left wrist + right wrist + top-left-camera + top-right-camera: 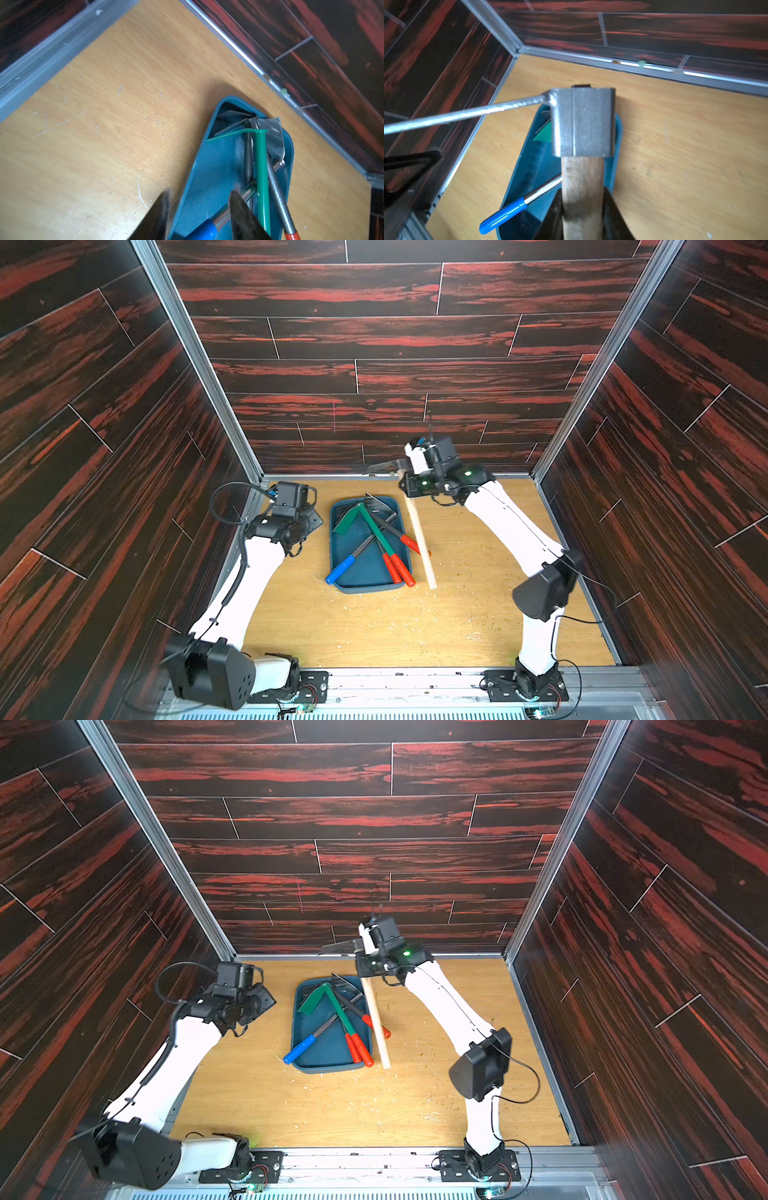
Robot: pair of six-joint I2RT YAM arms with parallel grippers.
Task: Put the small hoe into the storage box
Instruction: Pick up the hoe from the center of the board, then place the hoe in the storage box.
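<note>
Right hand (582, 209) was clamped on the small hoe (417, 531), gripping the wooden handle just below the metal head. The hoe hung tilted: head up near the back wall, handle slanting down along the right rim of the storage box (353, 543). So it was beside the box, not in it. Couldn't tell whether the handle's low end touched the surface (374, 635).

Left hand (199, 207) had its jaws parted and held nothing. It hovered left of the box, above the bare table.

Risks, as I read it:
- The grip was at the head end, so the long handle acts as a lever. It could swing or twist in the jaws on the way over.
- The box was already crowded with a green hoe (372, 526), the blue-handled tool and the red-handled tools (399, 568), all crossed over each other. Several grips overhung the rim. A hoe dropped on that pile may perch or slide out.
- One red grip (411, 543) stuck out over the right rim, right under the wooden handle. Dragging the handle sideways would likely catch it and shove the box.
- The blade stuck out sideways near the back wall and could hit it if the hand turned.
</note>
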